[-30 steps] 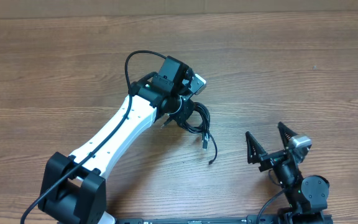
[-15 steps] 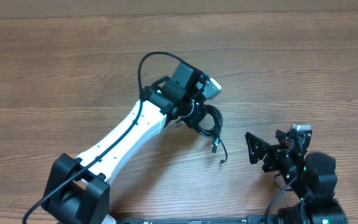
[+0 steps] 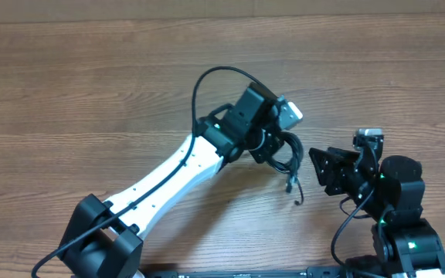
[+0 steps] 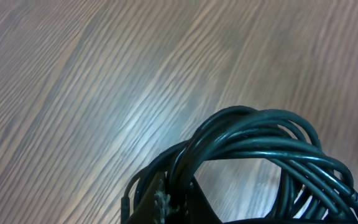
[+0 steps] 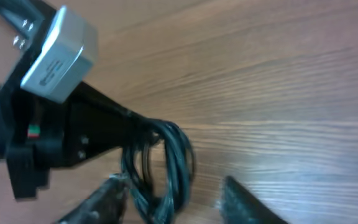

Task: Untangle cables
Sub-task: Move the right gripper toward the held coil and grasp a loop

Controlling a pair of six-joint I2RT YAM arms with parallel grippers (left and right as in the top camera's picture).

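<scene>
The cables (image 3: 284, 158) are a small coil of thin black cords hanging from my left gripper (image 3: 267, 147), which is shut on them above the wooden table. In the left wrist view the coil (image 4: 260, 134) loops up and to the right from the closed jaws (image 4: 166, 208). A loose tail with a plug end (image 3: 295, 199) dangles below the coil. My right gripper (image 3: 316, 171) faces left, close to the bundle. In the right wrist view its fingers (image 5: 104, 199) point toward either side of the lower coil (image 5: 173, 171), with a gap still showing on the right.
The white left arm (image 3: 168, 174) crosses the table diagonally from the lower left. Its silver wrist camera (image 5: 58, 56) sits just above the coil. Bare wooden tabletop (image 3: 91, 77) spreads to the left and behind. The right arm's base (image 3: 404, 239) is at the lower right.
My left gripper has carried the coil to the right, toward the right arm. The right gripper has turned left to meet it, and its jaws have narrowed just short of the coil.
</scene>
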